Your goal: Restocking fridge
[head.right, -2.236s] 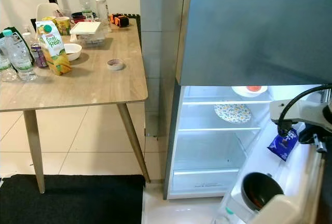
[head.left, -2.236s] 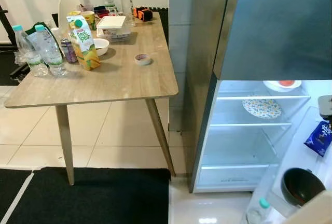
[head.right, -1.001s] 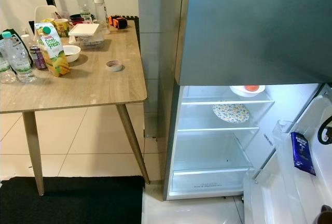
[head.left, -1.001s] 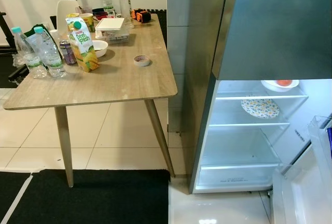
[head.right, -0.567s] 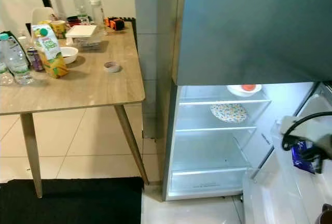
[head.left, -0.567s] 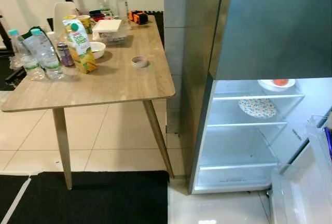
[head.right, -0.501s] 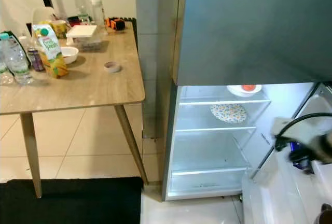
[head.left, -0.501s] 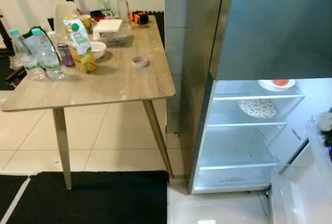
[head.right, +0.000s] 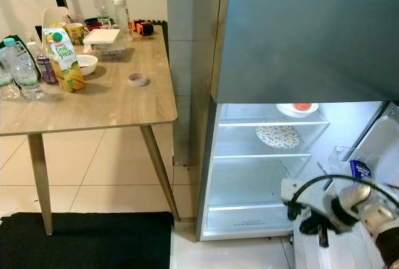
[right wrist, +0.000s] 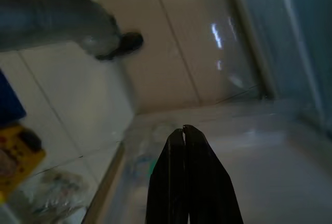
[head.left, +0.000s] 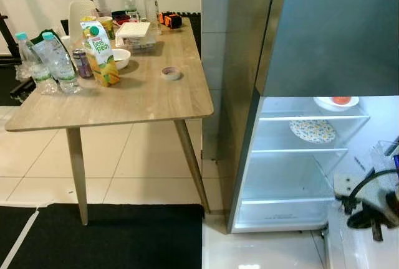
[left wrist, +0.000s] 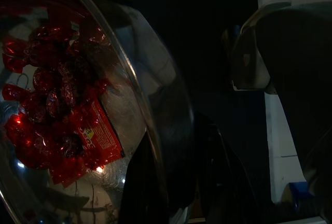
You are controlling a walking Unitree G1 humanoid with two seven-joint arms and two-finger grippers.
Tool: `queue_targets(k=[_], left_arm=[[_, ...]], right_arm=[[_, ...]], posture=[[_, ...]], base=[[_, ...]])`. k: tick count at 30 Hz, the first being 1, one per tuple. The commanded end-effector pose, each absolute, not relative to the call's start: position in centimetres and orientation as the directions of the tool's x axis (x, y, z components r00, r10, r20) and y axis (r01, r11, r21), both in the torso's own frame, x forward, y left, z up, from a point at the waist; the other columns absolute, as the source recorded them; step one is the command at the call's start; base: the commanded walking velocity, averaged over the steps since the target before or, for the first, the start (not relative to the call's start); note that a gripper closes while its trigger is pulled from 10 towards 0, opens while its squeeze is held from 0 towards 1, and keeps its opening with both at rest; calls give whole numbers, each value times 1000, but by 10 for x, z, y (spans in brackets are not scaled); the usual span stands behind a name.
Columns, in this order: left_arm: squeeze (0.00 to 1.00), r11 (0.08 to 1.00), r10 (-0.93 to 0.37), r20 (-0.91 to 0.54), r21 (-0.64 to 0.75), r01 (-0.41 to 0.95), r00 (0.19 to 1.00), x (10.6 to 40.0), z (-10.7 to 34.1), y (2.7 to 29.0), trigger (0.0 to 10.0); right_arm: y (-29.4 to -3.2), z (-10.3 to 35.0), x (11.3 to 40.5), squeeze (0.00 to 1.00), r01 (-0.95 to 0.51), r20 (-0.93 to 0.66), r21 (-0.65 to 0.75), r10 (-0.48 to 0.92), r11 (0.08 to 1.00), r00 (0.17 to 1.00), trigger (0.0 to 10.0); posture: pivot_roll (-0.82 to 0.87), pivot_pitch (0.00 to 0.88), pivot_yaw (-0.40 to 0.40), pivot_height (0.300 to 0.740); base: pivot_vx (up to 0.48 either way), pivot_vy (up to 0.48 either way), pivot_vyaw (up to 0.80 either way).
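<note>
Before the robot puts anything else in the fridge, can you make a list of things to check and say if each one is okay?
1. Fridge lit and open: ok.
2. Room on the shelves: ok. The patterned plate sits on the middle shelf and the white bowl on the top one; the lower shelf looks bare.
3. Right hand free: ok, its fingers are shut with nothing between them, low by the fridge door.
4. Left hand ready: cannot tell. Its wrist view is dark and shows a clear bowl of red sweets close by.
5. Things left to restock: ok, the juice carton and water bottles stand upright on the table.
</note>
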State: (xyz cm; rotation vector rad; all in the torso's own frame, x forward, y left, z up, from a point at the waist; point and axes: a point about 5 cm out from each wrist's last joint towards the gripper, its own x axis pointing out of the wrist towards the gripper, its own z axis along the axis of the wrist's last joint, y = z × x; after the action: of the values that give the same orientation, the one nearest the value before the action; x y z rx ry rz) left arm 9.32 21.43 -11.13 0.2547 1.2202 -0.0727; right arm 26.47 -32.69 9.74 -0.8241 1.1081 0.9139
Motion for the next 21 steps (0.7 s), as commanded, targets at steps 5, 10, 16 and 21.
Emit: queue_targets(k=[5, 10, 16, 21], left_arm=[[0, 970, 70, -934, 146, 194, 350, 95, -112, 210, 10000], [0, 970, 72, -934, 147, 194, 350, 95, -112, 211, 10000], [0, 969, 73, -933, 150, 195, 351, 95, -111, 211, 10000], [0, 969, 73, -934, 150, 198, 350, 95, -111, 211, 10000]], right_arm=[[-342, 86, 261, 0, -867, -972, -182, 51, 463, 231, 10000], [-347, 82, 259, 0, -848, -965, -242, -24, 471, 262, 10000], [-363, 79, 255, 0, -819, -940, -341, -175, 462, 292, 10000], [-379, 79, 255, 0, -742, -894, -447, -271, 500, 356, 10000]], posture=[[-130, 0, -34, 740], [-130, 0, -34, 740], [-125, 0, -34, 740], [-124, 0, -34, 740]], base=[[0, 0, 0], [0, 0, 0], [0, 0, 0], [0, 0, 0]])
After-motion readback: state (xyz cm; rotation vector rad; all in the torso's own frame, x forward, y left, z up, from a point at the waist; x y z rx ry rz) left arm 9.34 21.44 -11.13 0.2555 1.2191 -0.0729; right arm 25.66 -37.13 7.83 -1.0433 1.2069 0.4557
